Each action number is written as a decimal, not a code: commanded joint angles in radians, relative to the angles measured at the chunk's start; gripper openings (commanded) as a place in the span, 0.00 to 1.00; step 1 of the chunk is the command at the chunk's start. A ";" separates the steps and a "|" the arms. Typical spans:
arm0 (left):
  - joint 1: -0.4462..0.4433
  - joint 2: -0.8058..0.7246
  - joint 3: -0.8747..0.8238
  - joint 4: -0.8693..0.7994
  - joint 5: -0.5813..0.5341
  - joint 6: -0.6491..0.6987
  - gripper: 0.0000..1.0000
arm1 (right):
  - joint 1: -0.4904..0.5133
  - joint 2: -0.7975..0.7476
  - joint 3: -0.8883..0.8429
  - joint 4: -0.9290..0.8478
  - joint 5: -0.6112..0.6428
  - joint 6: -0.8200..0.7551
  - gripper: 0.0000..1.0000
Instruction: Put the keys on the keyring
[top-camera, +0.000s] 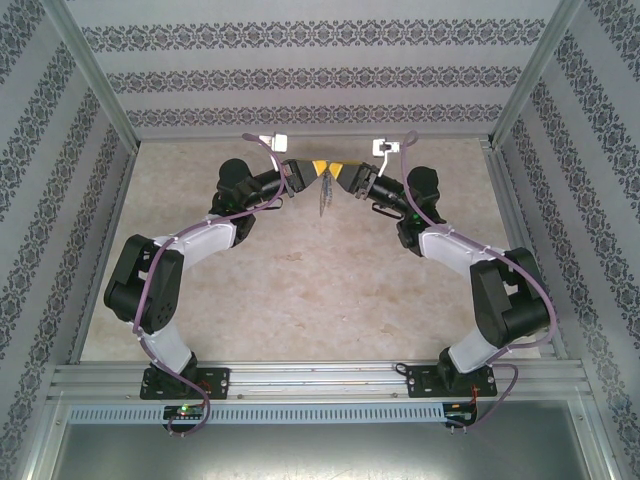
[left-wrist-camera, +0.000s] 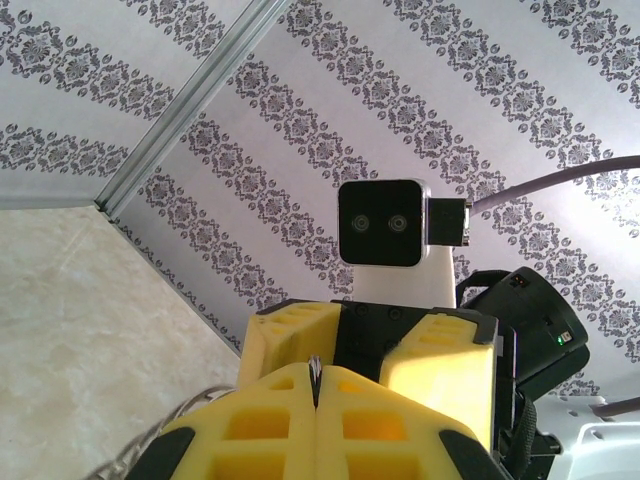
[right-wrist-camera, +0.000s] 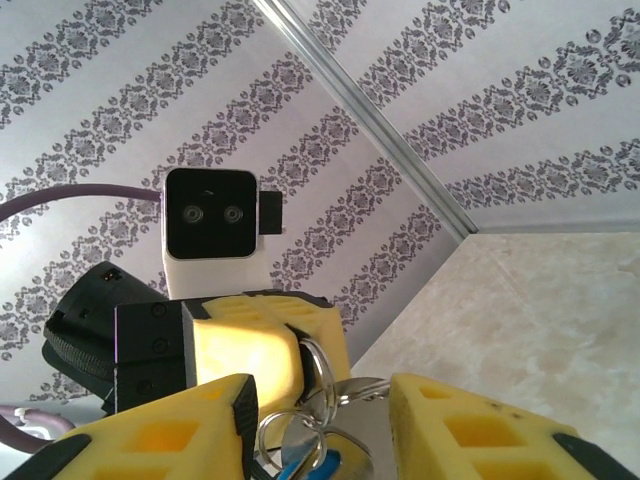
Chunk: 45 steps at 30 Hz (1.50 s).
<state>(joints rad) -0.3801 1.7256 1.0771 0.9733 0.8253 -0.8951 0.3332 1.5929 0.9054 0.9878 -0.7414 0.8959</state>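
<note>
Two robot arms meet above the far middle of one table (top-camera: 300, 290). The left gripper (left-wrist-camera: 315, 400) is closed, pinching one thin metal edge of the keyring (right-wrist-camera: 316, 365). The keys (right-wrist-camera: 300, 466), with one blue tag, hang below among at least two silver loops. The right gripper (right-wrist-camera: 320, 420) has its jaws partly apart around this cluster; whether they grip it is unclear.

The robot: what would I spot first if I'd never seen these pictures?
The left gripper and right gripper meet nose to nose over the far middle of the table. Between their yellow fingers hangs a bunch of silver rings with a bright blue tag.
</note>
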 joint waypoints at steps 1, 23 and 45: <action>-0.014 -0.040 0.004 0.076 -0.006 -0.007 0.00 | 0.010 0.019 0.033 0.062 -0.006 0.013 0.38; -0.017 -0.025 0.005 0.079 0.000 -0.010 0.00 | 0.017 0.075 0.083 0.151 -0.078 0.093 0.04; 0.038 -0.072 -0.002 -0.056 0.015 0.079 0.31 | -0.073 0.075 0.194 -0.179 -0.254 -0.078 0.00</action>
<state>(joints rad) -0.3702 1.7157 1.0771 0.9493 0.8120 -0.8642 0.2920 1.6768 1.0275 0.9443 -0.8959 0.9302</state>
